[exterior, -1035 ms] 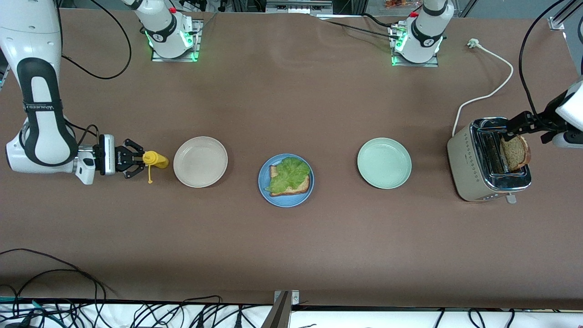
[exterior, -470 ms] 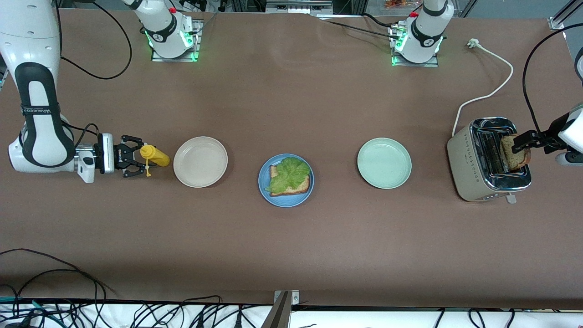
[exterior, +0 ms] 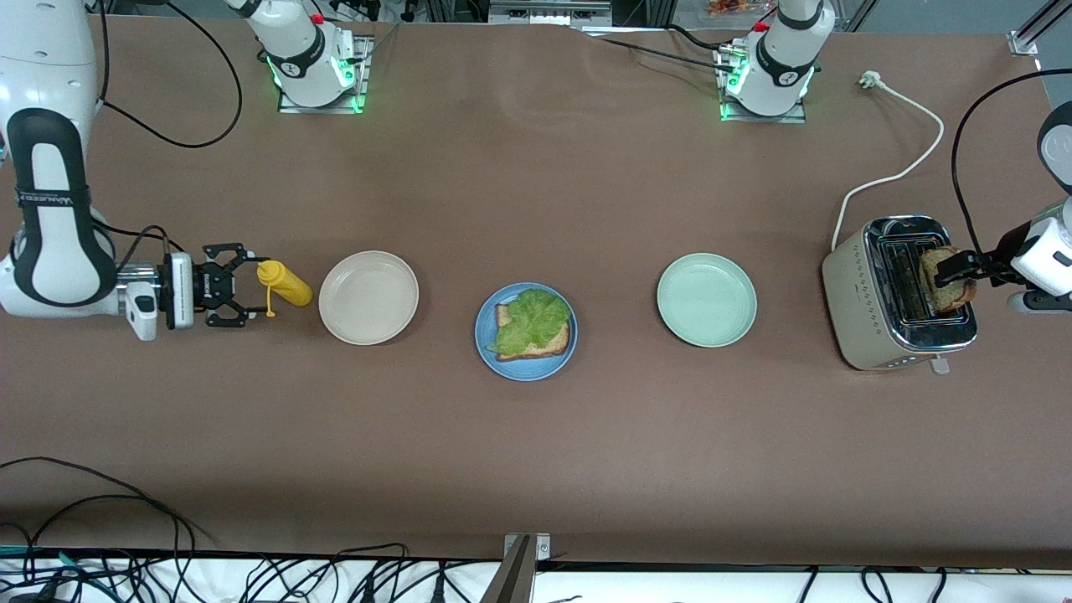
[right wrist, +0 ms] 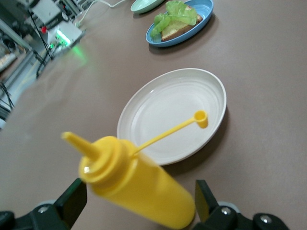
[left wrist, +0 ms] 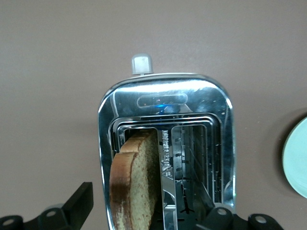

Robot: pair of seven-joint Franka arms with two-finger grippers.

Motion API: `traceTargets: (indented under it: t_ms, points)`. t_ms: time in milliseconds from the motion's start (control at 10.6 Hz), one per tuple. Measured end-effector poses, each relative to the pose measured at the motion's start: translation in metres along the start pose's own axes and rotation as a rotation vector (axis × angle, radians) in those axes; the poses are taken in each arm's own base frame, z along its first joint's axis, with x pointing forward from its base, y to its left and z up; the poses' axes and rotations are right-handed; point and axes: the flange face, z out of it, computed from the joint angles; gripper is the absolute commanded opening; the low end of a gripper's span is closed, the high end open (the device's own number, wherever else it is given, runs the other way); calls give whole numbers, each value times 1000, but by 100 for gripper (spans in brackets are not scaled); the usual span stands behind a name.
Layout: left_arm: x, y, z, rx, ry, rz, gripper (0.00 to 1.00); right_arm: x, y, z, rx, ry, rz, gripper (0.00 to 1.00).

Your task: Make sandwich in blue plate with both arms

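Observation:
The blue plate (exterior: 526,373) lies mid-table with one bread slice (exterior: 553,343) on it and a lettuce leaf (exterior: 532,316) on top. A second bread slice (exterior: 950,289) stands in the toaster (exterior: 871,310) slot. My left gripper (exterior: 942,276) hangs over that slot, open, a finger on each side of the slice (left wrist: 134,187) without touching it. My right gripper (exterior: 244,286) is low at the right arm's end of the table, open. An upright yellow squeeze bottle (exterior: 286,285) sits just ahead of its fingertips (right wrist: 74,199), free of them.
A beige plate (exterior: 368,297) lies beside the bottle and a pale green plate (exterior: 706,300) between the blue plate and the toaster. The toaster's white cord (exterior: 904,167) runs toward the left arm's base. Black cables lie along the table's near edge.
My right gripper opened, let go of the yellow bottle and drew back from it. My left gripper came down over the toaster until its fingers stood on either side of the slice.

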Motion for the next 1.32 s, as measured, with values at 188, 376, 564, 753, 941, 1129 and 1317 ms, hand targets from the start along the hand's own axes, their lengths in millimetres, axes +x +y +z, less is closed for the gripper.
traceTargets:
  t_ms: [188, 376, 564, 753, 941, 1129, 1317]
  points:
    - [-1, -7, 13, 2, -23, -13, 46, 5, -11, -21, 69, -40, 192, 100]
    - [0, -10, 19, 4, -33, -17, 12, 6, -18, -32, 112, -75, 366, 100]
    - [0, -9, 20, 4, -33, -17, 0, 9, -26, -36, 164, -96, 541, 100]
    - [1, -9, 19, 5, -30, -17, 0, 26, -28, -48, 167, -143, 721, 100]
    - [4, -10, 12, 9, -15, -16, 0, 58, -28, -67, 110, -233, 881, 100]
    - [8, -12, -7, 15, 22, -16, 0, 101, -30, -70, 32, -352, 1031, 100]
    - [9, -12, -38, 16, 58, -15, 0, 144, -33, -64, -84, -493, 1163, 100]
